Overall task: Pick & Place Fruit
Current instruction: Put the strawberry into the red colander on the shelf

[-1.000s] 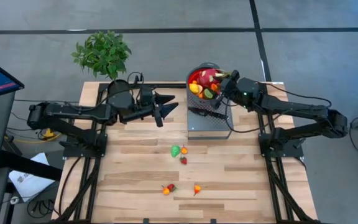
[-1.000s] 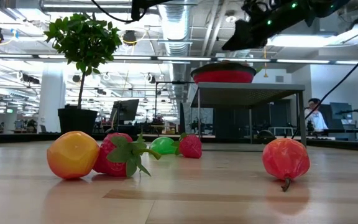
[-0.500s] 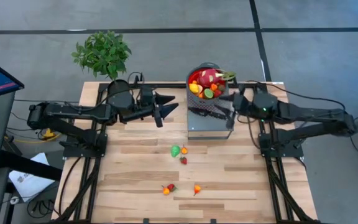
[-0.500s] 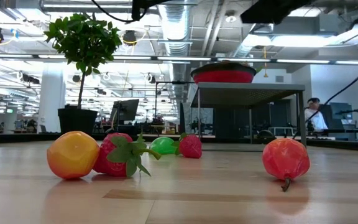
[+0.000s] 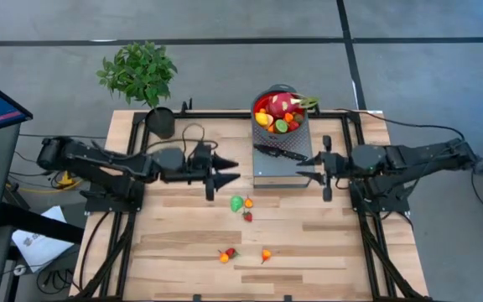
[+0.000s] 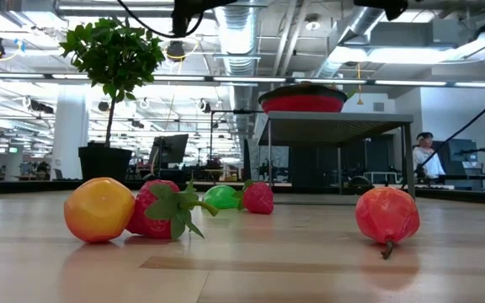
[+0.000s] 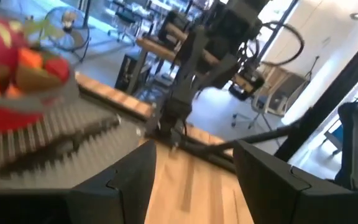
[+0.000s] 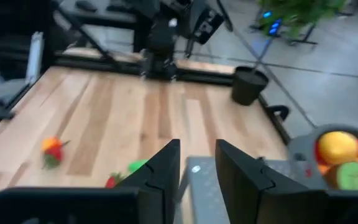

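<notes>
A red bowl [image 5: 279,113] piled with fruit, the pink dragon fruit on top, stands on a grey rack [image 5: 282,168] at the table's far middle. Loose fruit lies on the bare wood: a green one [image 5: 237,203] with a small orange one and a small red one beside it, and two more [image 5: 227,254] [image 5: 265,254] nearer the front. My left gripper [image 5: 223,170] hangs open left of the rack, pointing right. My right gripper [image 5: 307,167] hovers at the rack's right side, pointing left, its fingers [image 8: 160,174] a narrow gap apart with nothing between them.
A black-handled knife [image 5: 279,153] lies on the rack in front of the bowl. A potted plant [image 5: 141,75] stands at the far left corner. Black frame rails run along the table's left, right and far edges. Bare wood lies around the loose fruit.
My right gripper has drawn back from over the bowl, toward the table's near and right edges, down to the rack's right side, and its fingers have come closer together. My left gripper has moved toward the near edge. No fruit on the table has shifted.
</notes>
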Motion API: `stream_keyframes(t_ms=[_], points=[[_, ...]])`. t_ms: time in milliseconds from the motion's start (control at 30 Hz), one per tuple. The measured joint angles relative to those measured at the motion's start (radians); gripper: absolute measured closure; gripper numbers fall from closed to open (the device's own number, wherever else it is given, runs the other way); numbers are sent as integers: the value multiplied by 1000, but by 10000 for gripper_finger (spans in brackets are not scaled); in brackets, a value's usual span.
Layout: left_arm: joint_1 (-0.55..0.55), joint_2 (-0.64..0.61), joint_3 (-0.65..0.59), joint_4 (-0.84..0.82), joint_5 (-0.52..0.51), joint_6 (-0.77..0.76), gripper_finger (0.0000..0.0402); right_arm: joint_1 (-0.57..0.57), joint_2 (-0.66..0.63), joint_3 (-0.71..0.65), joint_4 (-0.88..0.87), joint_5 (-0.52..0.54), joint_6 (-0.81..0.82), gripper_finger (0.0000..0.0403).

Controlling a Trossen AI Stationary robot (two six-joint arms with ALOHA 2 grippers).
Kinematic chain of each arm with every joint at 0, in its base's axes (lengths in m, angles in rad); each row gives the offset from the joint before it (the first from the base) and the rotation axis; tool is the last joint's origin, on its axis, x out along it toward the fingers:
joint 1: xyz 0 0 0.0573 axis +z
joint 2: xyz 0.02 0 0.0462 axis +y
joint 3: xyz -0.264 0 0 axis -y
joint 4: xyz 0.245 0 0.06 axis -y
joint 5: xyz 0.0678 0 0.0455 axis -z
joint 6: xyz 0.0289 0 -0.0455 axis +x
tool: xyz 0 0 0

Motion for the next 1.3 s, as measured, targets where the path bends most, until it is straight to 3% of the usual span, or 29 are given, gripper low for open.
stream_keyframes(t_ms=[233, 333, 467, 700, 1300], points=[[-175, 2, -37, 3, -126, -28, 192, 76, 1, 0, -31, 0, 0, 308], [-260, 6, -39, -1, -233, -32, 192, 85, 14, 0, -27, 0, 0, 308], [-357, 27, -39, 0, -366, -128, 192, 87, 37, 0, -24, 1, 0, 308], [-487, 109, -39, 38, -492, -234, 204, 87, 98, 0, -23, 0, 0, 308], [-502, 130, -38, 85, -498, -181, 260, 103, 148, 0, 20, 2, 140, 308]])
